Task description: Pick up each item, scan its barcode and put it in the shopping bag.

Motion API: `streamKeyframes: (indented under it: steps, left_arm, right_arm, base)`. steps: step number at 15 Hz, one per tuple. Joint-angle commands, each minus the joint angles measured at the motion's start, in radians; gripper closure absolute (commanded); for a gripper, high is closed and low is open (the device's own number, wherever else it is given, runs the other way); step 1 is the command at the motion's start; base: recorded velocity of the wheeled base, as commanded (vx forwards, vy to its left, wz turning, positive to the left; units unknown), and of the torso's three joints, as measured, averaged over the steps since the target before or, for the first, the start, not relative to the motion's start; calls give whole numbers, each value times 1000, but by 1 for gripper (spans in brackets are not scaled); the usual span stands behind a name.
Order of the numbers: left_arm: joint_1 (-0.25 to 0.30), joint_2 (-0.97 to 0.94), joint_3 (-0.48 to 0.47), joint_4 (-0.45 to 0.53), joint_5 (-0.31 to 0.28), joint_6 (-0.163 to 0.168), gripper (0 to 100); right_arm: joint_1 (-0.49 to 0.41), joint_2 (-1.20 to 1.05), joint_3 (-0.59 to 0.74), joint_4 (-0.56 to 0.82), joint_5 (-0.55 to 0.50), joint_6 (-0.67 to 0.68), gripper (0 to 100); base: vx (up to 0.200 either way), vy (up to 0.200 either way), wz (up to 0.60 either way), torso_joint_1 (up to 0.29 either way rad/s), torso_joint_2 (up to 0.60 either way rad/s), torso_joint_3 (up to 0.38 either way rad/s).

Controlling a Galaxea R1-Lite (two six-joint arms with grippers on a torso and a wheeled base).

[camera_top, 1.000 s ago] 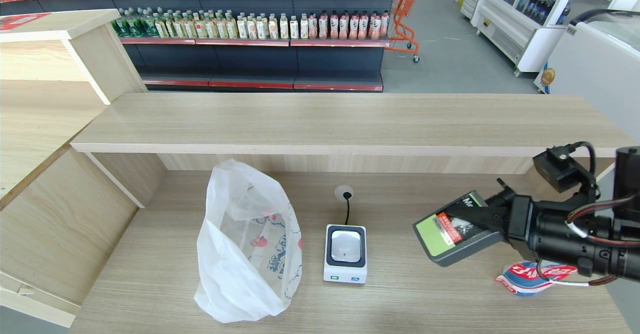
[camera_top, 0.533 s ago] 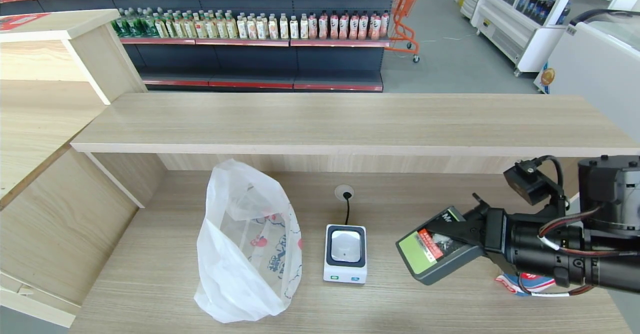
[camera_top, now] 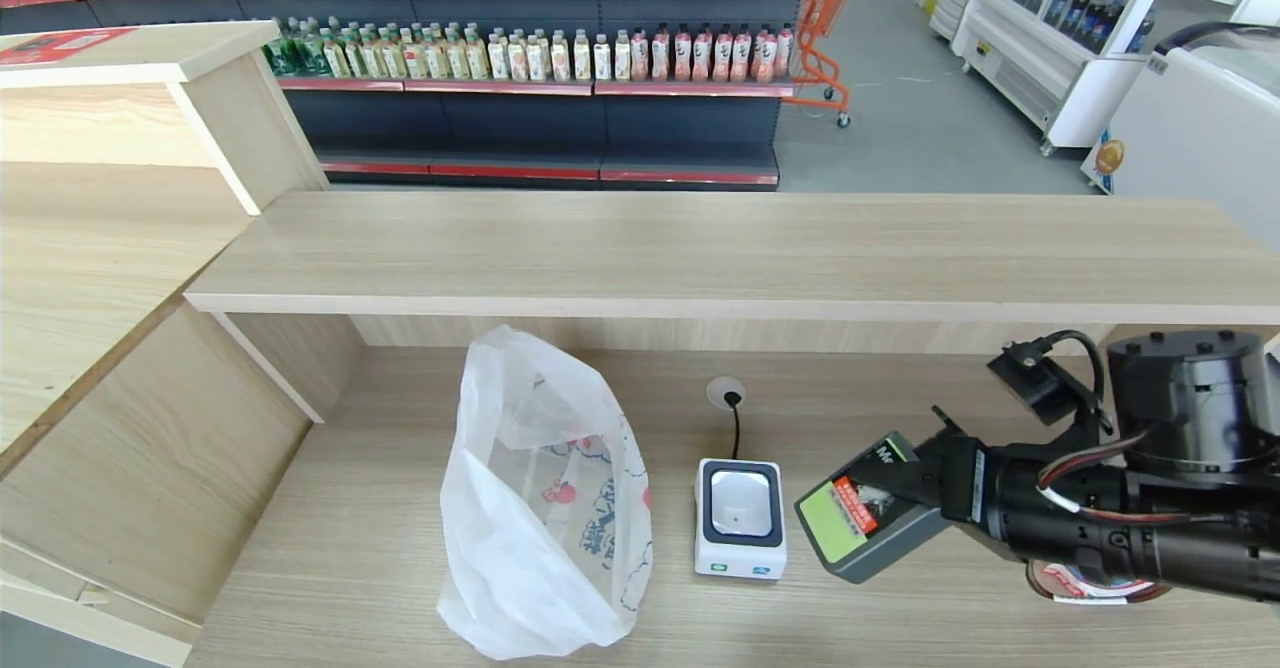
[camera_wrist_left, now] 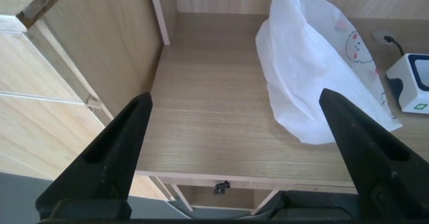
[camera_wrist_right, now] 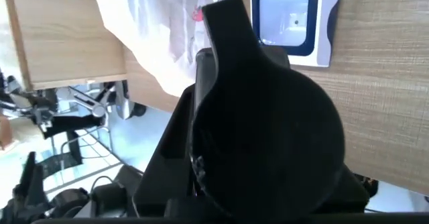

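Grey with a green label, the box [camera_top: 868, 530] is clenched at its rear end in your right jaws. It hangs tilted over the bench [camera_top: 350, 568], label face up, just to the right of the scanner [camera_top: 740, 516]. Your left jaws are spread wide with nothing between them, above the bench's left end. The shopping bag [camera_top: 545, 508] stands open just left of the scanner. A red and blue packet [camera_top: 1085, 584] lies on the bench under your right arm.

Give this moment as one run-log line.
right gripper: shut on grey box | grey box: held right of scanner | left gripper: open | shopping bag: upright, open, left of scanner
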Motion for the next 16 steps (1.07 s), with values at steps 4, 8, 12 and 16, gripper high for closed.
streamKeyframes:
  steps: [4,8,12,16]
  left_arm:
    - [1,0,0,0,0,-1,0]
    - [1,0,0,0,0,-1,0]
    - [1,0,0,0,0,-1,0]
    - [1,0,0,0,0,-1,0]
  right_arm:
    - [20,210,-47,-49,-81,-147,100]
    - [66,396,-107,-248,-80,-149,100]
    - [97,514,-165,-326,-80,-152,100]
    - [117,598,-186,-397,-89,-216,100]
  base:
    - [0,0,0,0,0,0]
    - [0,0,0,0,0,0]
    - [0,0,0,0,0,0]
    - [0,0,0,0,0,0]
